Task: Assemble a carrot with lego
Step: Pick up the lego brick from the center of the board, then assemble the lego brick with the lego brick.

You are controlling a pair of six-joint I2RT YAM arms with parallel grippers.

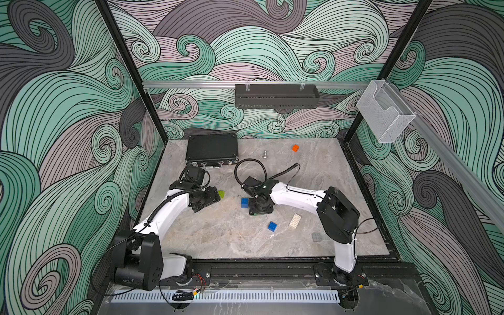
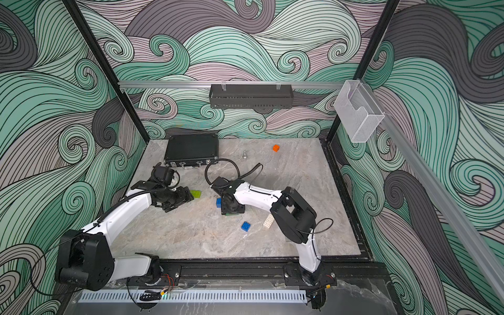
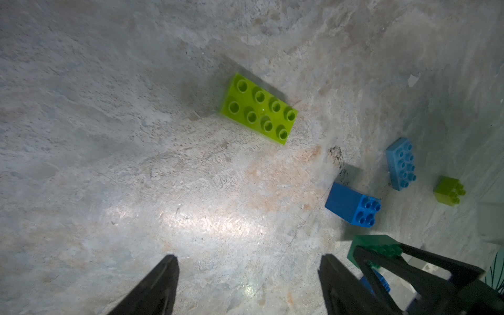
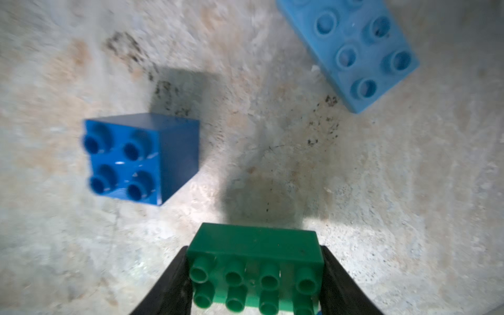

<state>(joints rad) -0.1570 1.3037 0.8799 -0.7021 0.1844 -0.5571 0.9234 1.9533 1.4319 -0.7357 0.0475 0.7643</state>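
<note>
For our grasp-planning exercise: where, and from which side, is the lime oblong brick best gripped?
Probably from straight above, jaws closing on the two long side walls of the lime oblong brick, across its narrow width. It lies flat on the table, studs up, with no other brick touching it.

Robot lab test cell: marble-look tabletop (image 1: 218, 234); wave-print panels (image 1: 54, 109) enclosing it; aluminium rail (image 1: 191, 84) behind it; left arm (image 1: 169, 212) and right arm (image 1: 297, 196) mounted at its front edge.

no readable text, no labels, no numbers
</note>
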